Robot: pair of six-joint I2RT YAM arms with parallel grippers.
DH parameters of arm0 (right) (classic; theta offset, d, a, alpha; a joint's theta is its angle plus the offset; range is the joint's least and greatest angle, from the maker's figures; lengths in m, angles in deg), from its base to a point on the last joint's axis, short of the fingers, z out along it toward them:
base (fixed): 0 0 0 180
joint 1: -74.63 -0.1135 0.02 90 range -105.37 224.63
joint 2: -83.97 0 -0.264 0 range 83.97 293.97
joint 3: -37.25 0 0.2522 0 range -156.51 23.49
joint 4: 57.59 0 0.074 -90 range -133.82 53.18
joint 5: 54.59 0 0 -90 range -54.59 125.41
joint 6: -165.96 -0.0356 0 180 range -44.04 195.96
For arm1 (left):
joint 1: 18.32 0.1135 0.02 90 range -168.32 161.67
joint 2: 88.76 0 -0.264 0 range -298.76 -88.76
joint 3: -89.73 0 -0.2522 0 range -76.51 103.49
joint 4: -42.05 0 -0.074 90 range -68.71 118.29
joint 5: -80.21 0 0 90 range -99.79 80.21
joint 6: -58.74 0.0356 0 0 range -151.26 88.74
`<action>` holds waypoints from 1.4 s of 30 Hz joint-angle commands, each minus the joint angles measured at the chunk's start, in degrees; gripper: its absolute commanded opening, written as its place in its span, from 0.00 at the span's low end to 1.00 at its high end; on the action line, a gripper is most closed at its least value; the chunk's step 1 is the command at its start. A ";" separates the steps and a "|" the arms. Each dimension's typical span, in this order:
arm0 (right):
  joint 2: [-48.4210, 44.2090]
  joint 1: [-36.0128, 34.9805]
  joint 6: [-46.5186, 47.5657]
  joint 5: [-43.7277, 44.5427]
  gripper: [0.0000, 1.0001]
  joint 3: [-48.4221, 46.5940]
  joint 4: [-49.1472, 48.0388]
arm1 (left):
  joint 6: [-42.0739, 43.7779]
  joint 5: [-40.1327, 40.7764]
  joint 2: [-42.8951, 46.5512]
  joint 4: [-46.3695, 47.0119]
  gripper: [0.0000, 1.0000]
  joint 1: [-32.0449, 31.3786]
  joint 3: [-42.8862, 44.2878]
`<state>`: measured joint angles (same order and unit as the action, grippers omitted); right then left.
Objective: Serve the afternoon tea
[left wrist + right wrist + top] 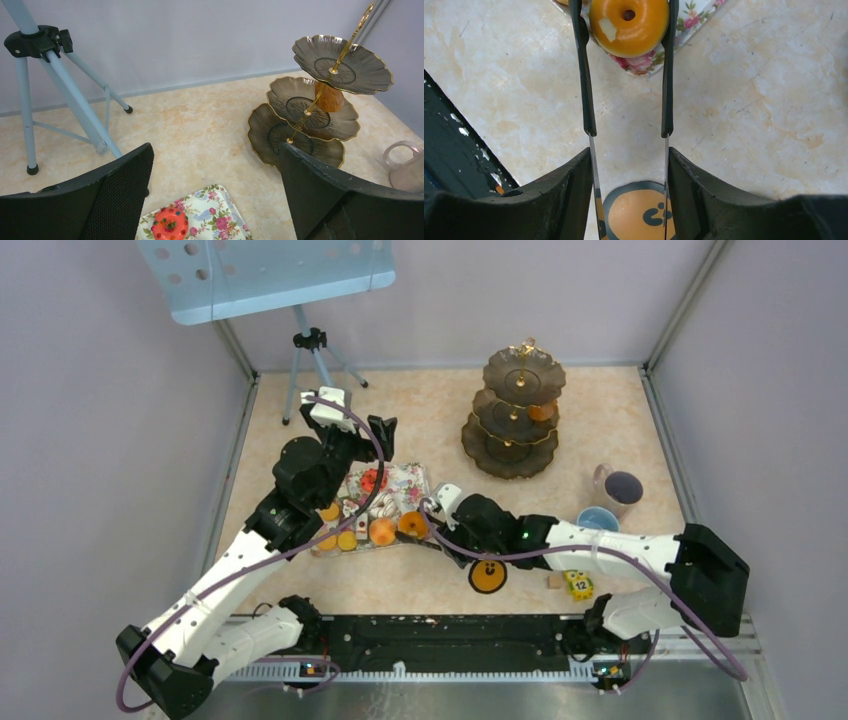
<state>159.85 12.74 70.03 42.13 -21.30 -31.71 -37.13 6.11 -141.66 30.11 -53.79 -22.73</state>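
The right end effector (629, 165) is clamped on tongs (586, 75) pinching an orange ring pastry (629, 25) at the floral tray (405, 478) corner, while the left end effector (215, 170) hangs with fingers apart. Only one pastry (329, 98) sits on the stand (490, 455), on its middle tier, so most of the serving looks undone.

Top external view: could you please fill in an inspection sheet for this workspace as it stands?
Surface: beige marbled table, no spills seen.
Job's things: three-tier stand holds one orange pastry on its middle tier; other pastries lie on the floral tray; grey mug and light blue cup stand at the right.
Clutter: yellow block marked 12, small wooden block.
Grippers: left gripper open, empty; right gripper shut on tongs clasping an orange doughnut.
Cables: purple cables run along both arms.
Surroundings: grey walls, tripod stand.
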 commanded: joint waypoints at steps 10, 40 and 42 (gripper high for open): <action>1.95 -2.35 -0.76 6.87 0.49 -4.42 -0.97 | -0.53 -0.64 -0.25 2.40 0.99 0.03 -0.08; -17.13 23.14 -16.11 30.52 0.24 6.01 5.30 | -1.53 -1.99 -0.49 2.02 0.99 0.02 0.21; -15.72 26.12 -14.11 29.52 0.24 6.41 0.98 | -1.68 -3.55 -0.26 2.23 0.99 -0.04 0.25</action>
<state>143.02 34.31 53.64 71.63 -14.96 -22.26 -37.70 4.47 -142.51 30.09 -53.79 -22.73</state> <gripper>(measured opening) 0.394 0.987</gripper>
